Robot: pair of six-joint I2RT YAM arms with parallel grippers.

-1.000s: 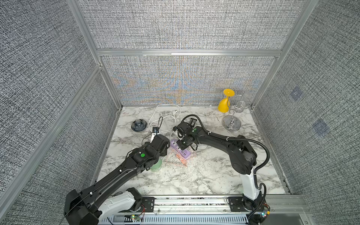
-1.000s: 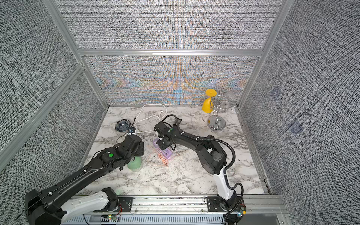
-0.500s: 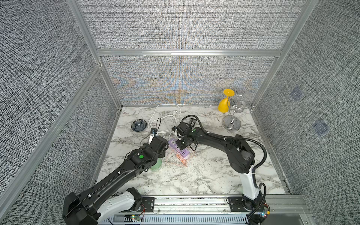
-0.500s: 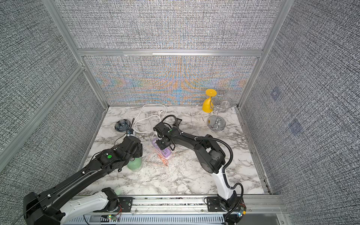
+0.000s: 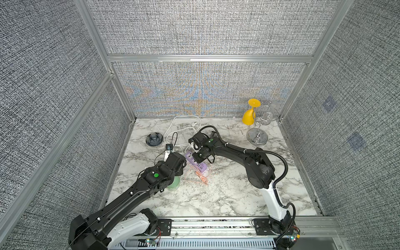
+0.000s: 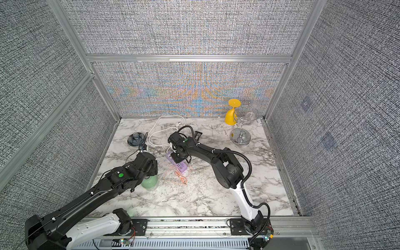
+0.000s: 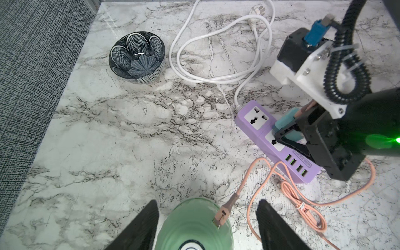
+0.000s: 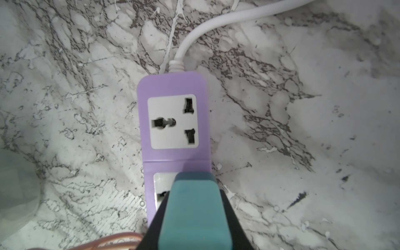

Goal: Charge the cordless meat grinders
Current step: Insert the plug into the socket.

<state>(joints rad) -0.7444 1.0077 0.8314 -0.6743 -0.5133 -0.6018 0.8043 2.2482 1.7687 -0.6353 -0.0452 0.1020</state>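
At far left of the marble table, a dark petal-patterned bowl sits clear of the work. Nearer the front, the left gripper hangs over the mint-green cordless meat grinder. Its fingers are spread to either side of the dome, with a gap showing on one side, apparently placed to steady the upright appliance. The connector of a pink charging cable touches the dome's flank; whether it is seated in a port cannot be told. The cable's bundled slack lies beside a purple power strip, which is fed by a looped white cord. Over the strip's second socket, the right gripper clamps a teal cube charger, seemingly to press it home. At far right, a yellow goblet hangs upside down on a chrome glass rack, well apart.
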